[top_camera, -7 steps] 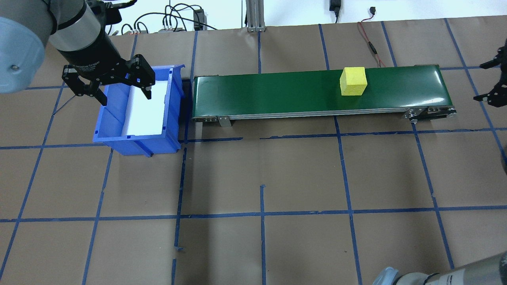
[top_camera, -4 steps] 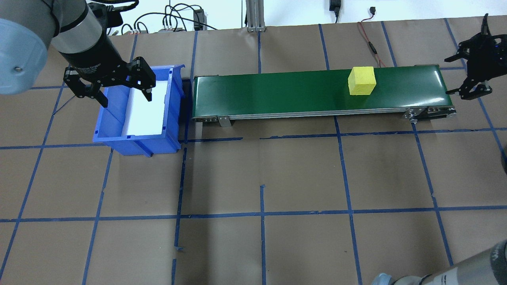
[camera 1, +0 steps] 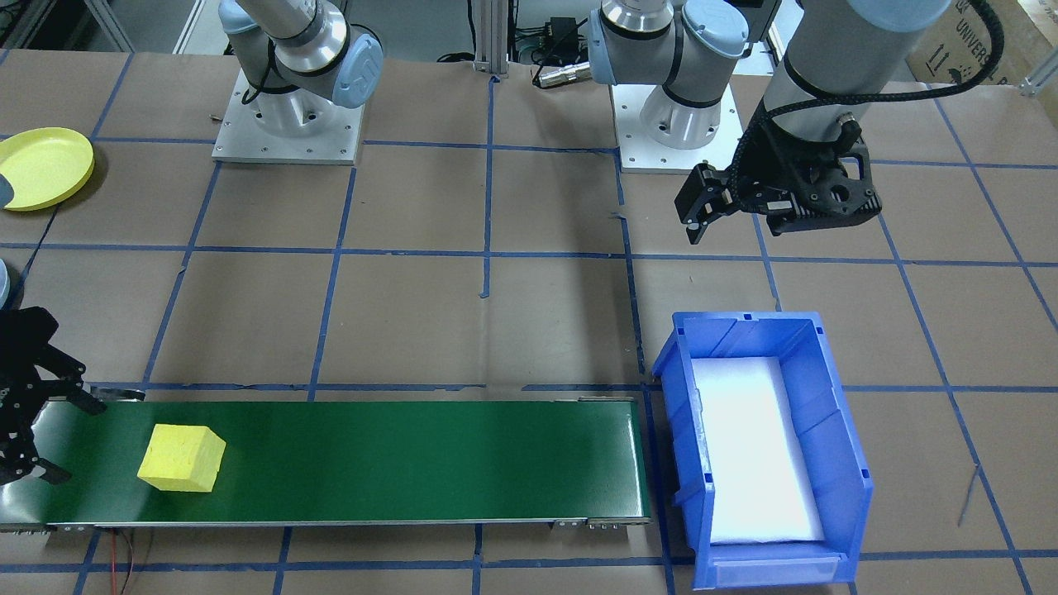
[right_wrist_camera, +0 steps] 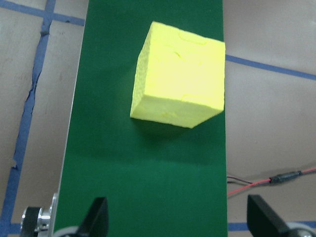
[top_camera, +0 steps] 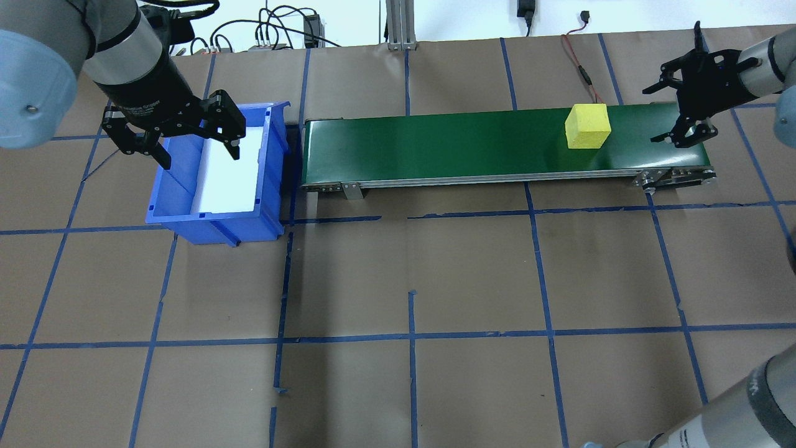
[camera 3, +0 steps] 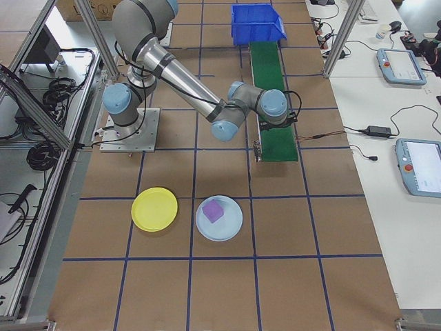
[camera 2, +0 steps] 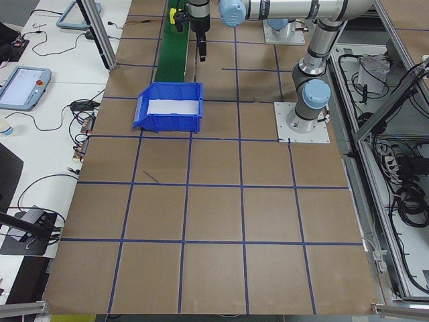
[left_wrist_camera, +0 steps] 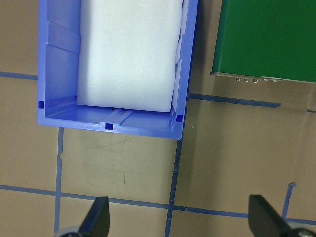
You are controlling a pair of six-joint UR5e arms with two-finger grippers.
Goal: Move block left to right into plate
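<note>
I see the yellow block (top_camera: 587, 126) sitting on the green belt (top_camera: 435, 146), near the belt's end on the robot's right side. My right gripper (top_camera: 678, 109) is at that end of the belt, just past the block, w/ its two fingers spread wide and nothing btwn them. In the right wrist cam the block (right_wrist_camera: 178, 75) is straight ahead on the belt (right_wrist_camera: 148, 173), a bit turned, and both fingertips (right_wrist_camera: 96, 215) show at the bottom, far apart. The block isn't touched by anything but the belt. My left gripper (top_camera: 171, 134) hangs over the blue bin (top_camera: 214, 221) at the other end of the belt, also wide open and empty. The bin (left_wrist_camera: 111, 123) has a white pad (left_wrist_camera: 128, 54) inside it. The yellow plate (camera 3: 154, 208) lies on the brown table (camera 3: 275, 276), on the robot's right side, well apart from the belt (camera 3: 272, 89), and has nothing on it. Right beside it is a light blue plate (camera 3: 219, 218) w/ a purple block (camera 3: 213, 210) on it. In the front cam I see the yellow plate (camera 1: 41, 168) at the edge, and the block (camera 1: 182, 457) near the right gripper (camera 1: 29, 413). Red wire (top_camera: 578, 65) runs on the table behind the belt.
</note>
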